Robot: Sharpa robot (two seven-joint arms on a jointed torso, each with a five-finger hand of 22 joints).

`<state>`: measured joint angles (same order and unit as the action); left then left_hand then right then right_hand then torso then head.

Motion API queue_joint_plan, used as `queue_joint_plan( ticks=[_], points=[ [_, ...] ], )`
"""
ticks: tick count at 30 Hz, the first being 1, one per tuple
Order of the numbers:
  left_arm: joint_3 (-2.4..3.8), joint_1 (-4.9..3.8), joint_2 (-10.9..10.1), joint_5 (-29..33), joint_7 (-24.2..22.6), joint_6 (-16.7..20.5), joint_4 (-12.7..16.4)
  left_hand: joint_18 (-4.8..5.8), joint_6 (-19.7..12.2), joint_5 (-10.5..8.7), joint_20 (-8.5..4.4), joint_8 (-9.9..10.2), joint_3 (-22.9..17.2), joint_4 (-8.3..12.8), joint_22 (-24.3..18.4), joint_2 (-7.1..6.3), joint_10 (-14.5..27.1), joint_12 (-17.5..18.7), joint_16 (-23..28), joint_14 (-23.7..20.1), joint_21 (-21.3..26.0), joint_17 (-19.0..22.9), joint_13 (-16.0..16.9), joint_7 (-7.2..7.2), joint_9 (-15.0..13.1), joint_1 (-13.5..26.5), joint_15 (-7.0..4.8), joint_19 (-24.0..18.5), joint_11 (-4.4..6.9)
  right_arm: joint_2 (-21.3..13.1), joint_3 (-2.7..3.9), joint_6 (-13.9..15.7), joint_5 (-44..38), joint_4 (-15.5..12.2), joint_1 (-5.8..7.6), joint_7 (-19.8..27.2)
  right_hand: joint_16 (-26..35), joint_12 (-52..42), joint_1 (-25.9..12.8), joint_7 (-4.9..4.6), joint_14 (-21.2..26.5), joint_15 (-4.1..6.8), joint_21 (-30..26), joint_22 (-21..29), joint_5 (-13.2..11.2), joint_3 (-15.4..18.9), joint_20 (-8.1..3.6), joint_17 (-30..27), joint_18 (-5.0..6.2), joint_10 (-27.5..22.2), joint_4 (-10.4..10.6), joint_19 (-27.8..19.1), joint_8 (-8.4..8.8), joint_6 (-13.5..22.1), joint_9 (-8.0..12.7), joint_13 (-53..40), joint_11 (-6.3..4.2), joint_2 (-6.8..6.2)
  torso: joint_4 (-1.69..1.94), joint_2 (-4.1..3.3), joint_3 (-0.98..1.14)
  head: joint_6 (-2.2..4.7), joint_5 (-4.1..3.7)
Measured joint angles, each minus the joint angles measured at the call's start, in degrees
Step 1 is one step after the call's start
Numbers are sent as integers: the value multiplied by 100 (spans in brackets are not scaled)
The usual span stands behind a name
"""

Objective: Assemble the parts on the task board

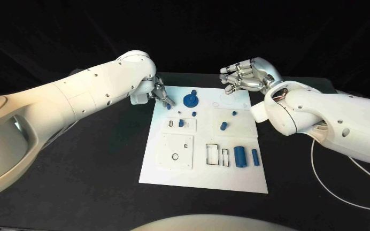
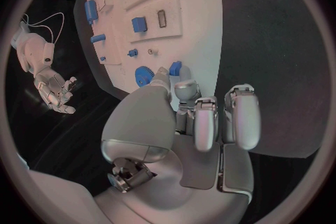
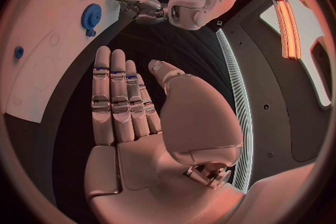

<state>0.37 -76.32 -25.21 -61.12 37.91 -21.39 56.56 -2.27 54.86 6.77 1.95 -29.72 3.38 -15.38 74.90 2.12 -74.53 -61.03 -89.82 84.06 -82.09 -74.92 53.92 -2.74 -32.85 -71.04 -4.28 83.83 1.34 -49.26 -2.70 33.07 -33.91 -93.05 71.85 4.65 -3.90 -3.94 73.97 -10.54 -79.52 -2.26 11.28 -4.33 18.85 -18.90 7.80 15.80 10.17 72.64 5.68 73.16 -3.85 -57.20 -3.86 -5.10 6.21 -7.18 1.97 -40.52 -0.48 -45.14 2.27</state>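
The white task board (image 1: 202, 173) lies mid-table. My left hand (image 1: 158, 92) hovers at its far left corner, thumb and a finger pinching a small blue part (image 2: 175, 68), which also shows at the fingertips (image 1: 167, 104). A blue gear (image 1: 191, 100) lies just beside it on the board (image 2: 199, 17), with the gear (image 2: 143, 75) close to the thumb. My right hand (image 1: 247, 76) hangs over the board's far right corner, holding nothing, its fingers (image 3: 115, 95) stretched out. Two blue cylinders (image 1: 240, 156) lie near the board's right edge.
Several small blue parts (image 1: 223, 126) dot the board's middle. A raised white plate (image 1: 177, 153) and rectangular slots (image 1: 212, 155) occupy its near half. A white cable (image 1: 333, 175) trails over the black table at the right.
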Motion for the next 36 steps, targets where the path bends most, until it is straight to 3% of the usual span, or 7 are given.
queue_joint_plan(
  ticks=[6,10,14,17,19,24,36],
  points=[
    [-3,2,11,38,-6,12,-20,0,-36,-2,-25,-14,-342,338,0,218,10,0,0,-2,0,0,-19,34,30,-618,-48,18,10,3,0,-1,0,1,0,0,0,0,0,0,0,0,0,5,0,0,0,0,0,0,0,0,0,0,0,0,0,0,2,1,1,-7,-4],
    [-7,-10,19,82,-29,56,-46,0,-117,1,-62,102,-787,622,0,215,46,97,0,-18,0,0,-106,32,105,-1004,-64,21,41,3,0,-3,0,1,0,0,0,0,0,0,0,0,3,5,0,0,0,0,0,0,0,0,0,0,0,0,0,0,5,2,2,-11,-5],
    [-23,-10,20,125,-56,117,-58,-1,-160,97,-62,140,-957,456,0,169,91,169,0,-18,0,1,-176,-9,114,-1184,-64,21,13,3,0,-8,0,1,0,0,0,0,0,0,0,0,3,5,0,0,0,0,0,0,0,0,0,0,0,-1,0,0,4,2,2,-12,-5],
    [-40,-6,19,152,-76,160,-58,0,-179,147,-62,150,-1260,176,0,20,61,183,0,-7,0,1,-225,-29,116,-1151,-52,21,-23,3,0,-14,0,1,0,-1,0,0,0,0,0,0,3,5,0,0,0,0,1,0,0,0,0,0,0,-1,0,0,2,3,3,-18,-4],
    [-48,-2,8,165,-87,181,-47,0,-179,212,-62,111,-1838,269,0,-240,63,183,0,-7,0,1,-242,-29,89,-891,-52,21,-22,3,0,-19,0,1,0,-2,0,0,0,0,0,0,3,5,0,0,0,-6,1,0,0,0,0,0,1,-1,0,0,2,5,4,-19,-1],
    [-64,3,-133,191,-110,238,143,-1,-178,389,-62,-27,-2507,351,0,-584,41,183,0,-7,0,1,-261,-30,-29,-542,-52,21,-42,11,0,-42,0,7,0,-10,0,0,0,0,0,0,3,5,0,0,0,-6,0,0,0,0,0,0,1,5,0,0,1,6,7,-8,7],
    [-77,7,-975,522,-180,851,1343,0,-176,782,-62,-243,-3095,544,5,-801,-84,157,0,-7,-6,1,-229,-33,-148,-83,-52,21,2,12,-9,-91,-2,17,-1,-18,0,0,0,0,0,0,-18,12,35,0,0,-11,0,0,0,0,0,0,1,12,0,0,20,16,14,-10,29]
  ],
)
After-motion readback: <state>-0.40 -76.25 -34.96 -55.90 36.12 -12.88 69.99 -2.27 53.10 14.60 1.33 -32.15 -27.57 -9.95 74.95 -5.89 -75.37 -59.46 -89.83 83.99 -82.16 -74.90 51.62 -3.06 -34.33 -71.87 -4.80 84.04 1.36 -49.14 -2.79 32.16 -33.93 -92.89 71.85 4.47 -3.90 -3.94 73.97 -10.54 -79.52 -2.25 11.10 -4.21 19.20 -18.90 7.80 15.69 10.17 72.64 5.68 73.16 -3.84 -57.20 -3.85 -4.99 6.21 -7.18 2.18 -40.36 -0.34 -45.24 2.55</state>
